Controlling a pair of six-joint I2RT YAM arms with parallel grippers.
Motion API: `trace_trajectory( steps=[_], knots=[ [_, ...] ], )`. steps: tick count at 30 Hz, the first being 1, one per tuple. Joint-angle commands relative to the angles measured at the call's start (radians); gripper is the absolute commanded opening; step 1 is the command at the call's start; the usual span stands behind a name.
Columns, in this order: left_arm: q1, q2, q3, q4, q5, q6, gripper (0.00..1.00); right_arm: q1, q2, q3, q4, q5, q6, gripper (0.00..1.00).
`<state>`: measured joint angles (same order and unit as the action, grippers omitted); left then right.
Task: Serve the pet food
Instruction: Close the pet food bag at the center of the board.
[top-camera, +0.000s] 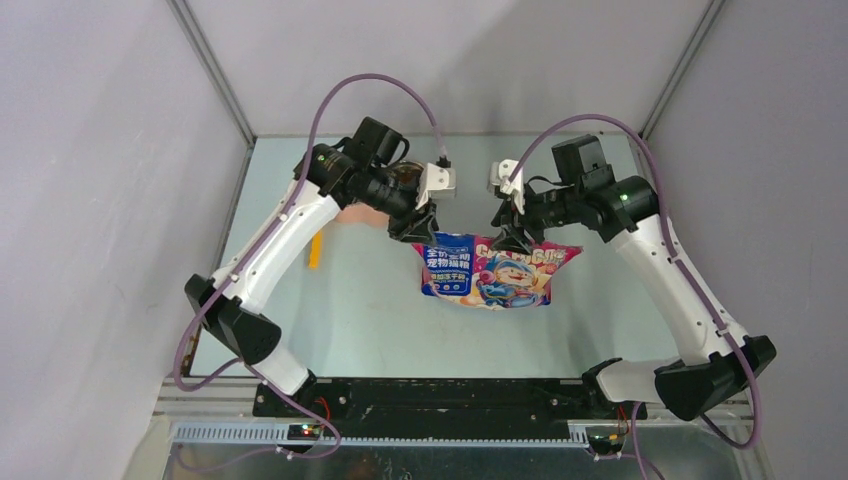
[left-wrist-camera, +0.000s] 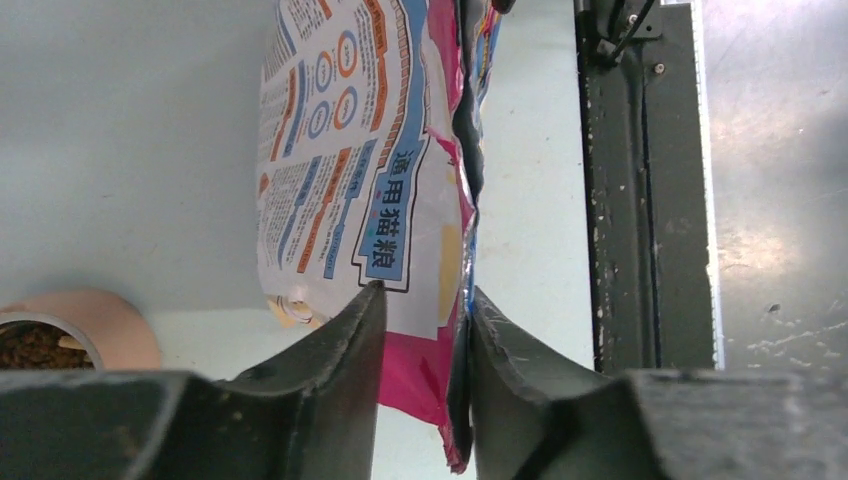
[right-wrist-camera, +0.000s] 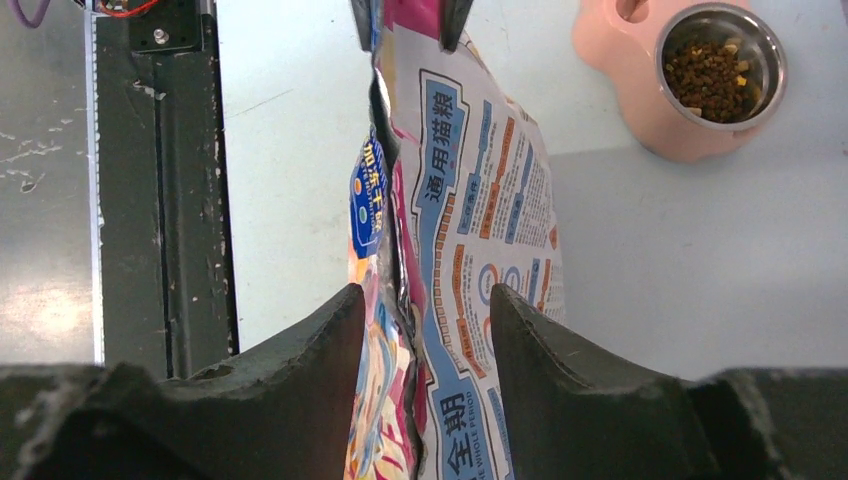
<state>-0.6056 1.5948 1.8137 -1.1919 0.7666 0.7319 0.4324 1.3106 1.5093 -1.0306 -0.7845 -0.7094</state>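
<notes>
The blue, pink and white cat food bag (top-camera: 495, 272) hangs upright between my two grippers above the middle of the table. My left gripper (top-camera: 424, 226) is shut on its top left corner, and my right gripper (top-camera: 511, 236) is half open around its top right part. In the left wrist view my gripper (left-wrist-camera: 425, 292) pinches the bag's pink edge (left-wrist-camera: 420, 360). In the right wrist view my gripper (right-wrist-camera: 425, 290) has the bag's mouth (right-wrist-camera: 440, 250) between its fingers. Dark-brown kibble (right-wrist-camera: 712, 68) lies in a steel bowl of the pink feeder (right-wrist-camera: 610, 70).
The pink feeder (top-camera: 357, 216) sits at the back left, mostly under my left arm; it shows in the left wrist view (left-wrist-camera: 110, 330) too. A yellow scoop (top-camera: 315, 250) lies left of the bag. The black base rail (top-camera: 450, 395) runs along the near edge. Grey walls enclose the table.
</notes>
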Motion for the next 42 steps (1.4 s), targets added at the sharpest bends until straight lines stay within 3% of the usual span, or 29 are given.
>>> trace_trajectory(
  steps=[1, 5, 8, 12, 17, 21, 22, 24, 27, 30, 32, 33, 34, 42],
  knots=[
    [0.008, 0.028, 0.017, -0.015, -0.004, 0.012, 0.29, 0.028, 0.03, 0.002, 0.05, 0.004, 0.013, 0.51],
    [0.012, 0.036, 0.017, -0.032, 0.005, 0.017, 0.02, 0.046, 0.057, 0.002, 0.033, -0.014, 0.006, 0.45],
    [0.017, 0.035, 0.021, -0.039, 0.021, 0.019, 0.0, 0.055, 0.067, 0.005, 0.021, -0.025, -0.001, 0.37],
    [0.035, 0.038, 0.047, -0.062, 0.081, 0.023, 0.0, 0.056, 0.099, 0.036, -0.017, -0.075, -0.009, 0.0],
    [0.055, 0.039, 0.065, -0.103, 0.125, 0.047, 0.0, 0.015, 0.152, 0.133, -0.167, -0.202, -0.085, 0.0],
    [0.058, 0.031, 0.064, -0.106, 0.141, 0.05, 0.0, 0.008, 0.159, 0.134, -0.141, -0.21, -0.063, 0.0],
    [0.058, 0.031, 0.063, -0.104, 0.144, 0.045, 0.0, 0.018, 0.153, 0.125, -0.121, -0.186, -0.028, 0.13],
    [0.058, 0.031, 0.064, -0.103, 0.153, 0.039, 0.0, 0.034, 0.137, 0.093, -0.049, -0.156, 0.024, 0.28],
    [0.058, 0.031, 0.068, -0.099, 0.161, 0.034, 0.0, 0.066, 0.122, 0.052, 0.047, -0.117, 0.086, 0.34],
    [0.058, 0.032, 0.067, -0.1, 0.167, 0.031, 0.0, 0.081, 0.13, 0.05, 0.069, -0.101, 0.107, 0.31],
    [0.058, 0.032, 0.066, -0.098, 0.17, 0.03, 0.0, 0.089, 0.14, 0.053, 0.063, -0.09, 0.105, 0.18],
    [0.058, 0.031, 0.065, -0.099, 0.17, 0.029, 0.0, 0.09, 0.148, 0.056, 0.059, -0.089, 0.099, 0.05],
    [0.058, 0.029, 0.065, -0.099, 0.17, 0.03, 0.0, 0.091, 0.154, 0.065, 0.039, -0.092, 0.096, 0.01],
    [0.058, 0.024, 0.064, -0.102, 0.177, 0.035, 0.0, 0.088, 0.2, 0.11, -0.015, -0.174, 0.097, 0.0]
  ],
)
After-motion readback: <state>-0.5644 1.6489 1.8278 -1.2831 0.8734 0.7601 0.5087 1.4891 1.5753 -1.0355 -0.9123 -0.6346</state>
